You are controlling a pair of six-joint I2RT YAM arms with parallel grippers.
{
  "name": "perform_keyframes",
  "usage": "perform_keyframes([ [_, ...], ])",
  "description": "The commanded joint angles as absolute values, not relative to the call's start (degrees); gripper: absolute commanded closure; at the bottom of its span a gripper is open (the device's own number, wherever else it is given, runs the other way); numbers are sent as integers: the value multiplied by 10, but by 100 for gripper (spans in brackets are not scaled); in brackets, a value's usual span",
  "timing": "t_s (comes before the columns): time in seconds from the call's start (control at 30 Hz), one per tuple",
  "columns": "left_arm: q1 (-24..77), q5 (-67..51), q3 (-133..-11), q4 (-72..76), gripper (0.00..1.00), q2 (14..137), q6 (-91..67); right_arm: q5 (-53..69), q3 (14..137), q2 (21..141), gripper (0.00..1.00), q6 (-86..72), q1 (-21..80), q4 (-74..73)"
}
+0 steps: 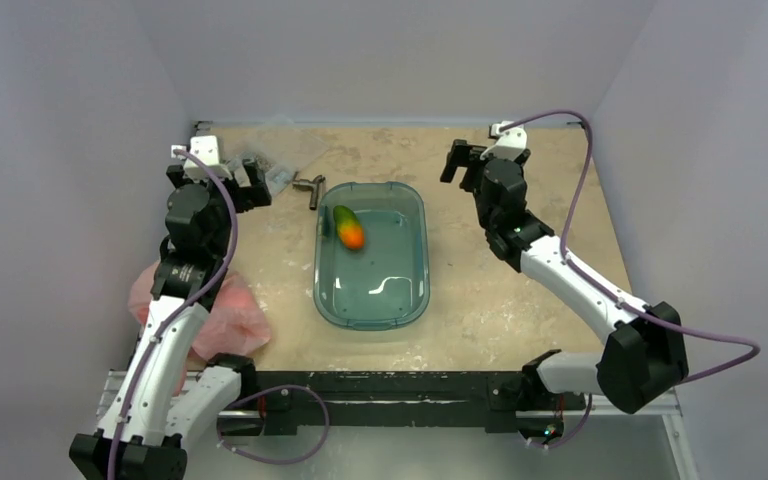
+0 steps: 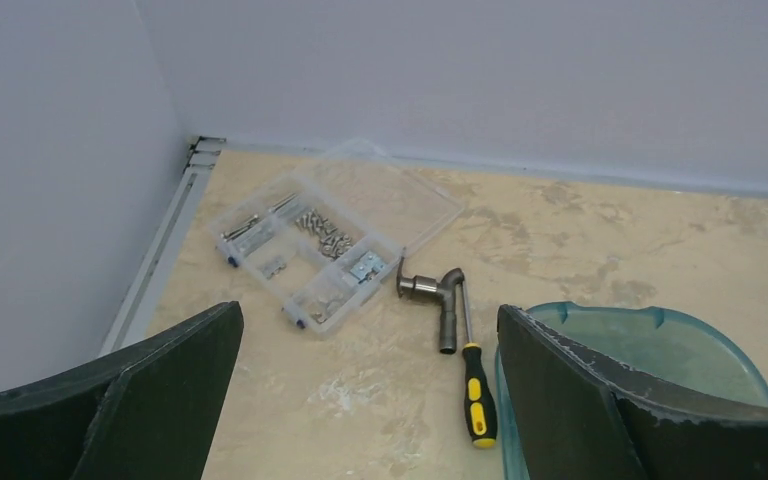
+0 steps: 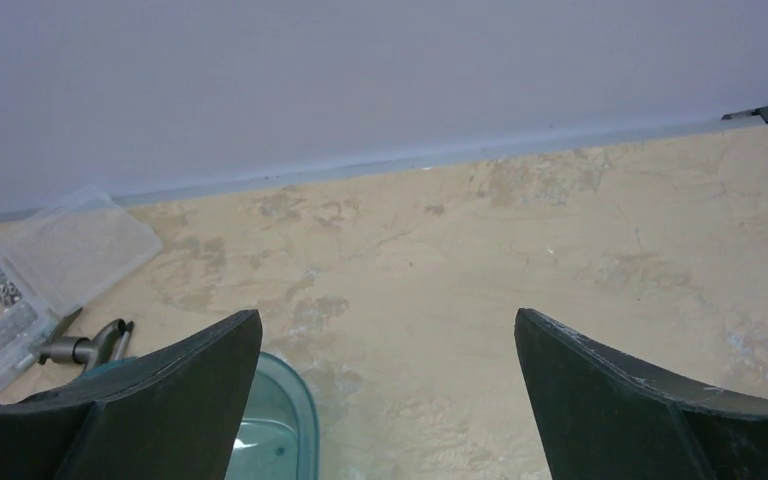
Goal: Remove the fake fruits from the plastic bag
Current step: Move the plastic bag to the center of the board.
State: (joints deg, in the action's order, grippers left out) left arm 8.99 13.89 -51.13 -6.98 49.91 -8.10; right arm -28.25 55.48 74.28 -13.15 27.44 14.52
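Left claw (image 2: 368, 322): fingers wide apart, nothing between them, held above the far left part of the desk (image 1: 480, 300). Below it lie a clear parts box (image 2: 310, 240) with its lid open, a metal elbow fitting (image 2: 438, 295) and a yellow-and-black screwdriver (image 2: 477, 385), the last two just beside the teal tub (image 1: 422, 250).

Right claw (image 3: 388, 320): fingers also spread, empty, over the far right part of the desk.

Plastic bag (image 1: 232, 322): pink, crumpled, at the near left edge of the desk, partly under the left arm, well apart from both claws. Its contents cannot be told from this height.

In the tub, toward its far end, lies one green-to-orange mango-like fruit (image 1: 348, 226).
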Motion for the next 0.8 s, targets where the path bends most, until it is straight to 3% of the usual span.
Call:
perform_keyframes([
  [0.0,86,84,-527,-110,1,494,-80,-268,589,750,1,-160,278,107],
  [0.13,86,116,-535,-127,0,493,-84,-282,626,785,1,-183,300,63],
  [0.33,92,293,-569,-203,0,517,-139,-275,679,830,1,-244,372,25],
  [0.57,91,396,-580,-219,0,507,-136,-36,725,899,1,-223,482,86],
  [0.77,91,440,-521,-136,0,422,-86,54,764,992,1,-150,593,186],
])
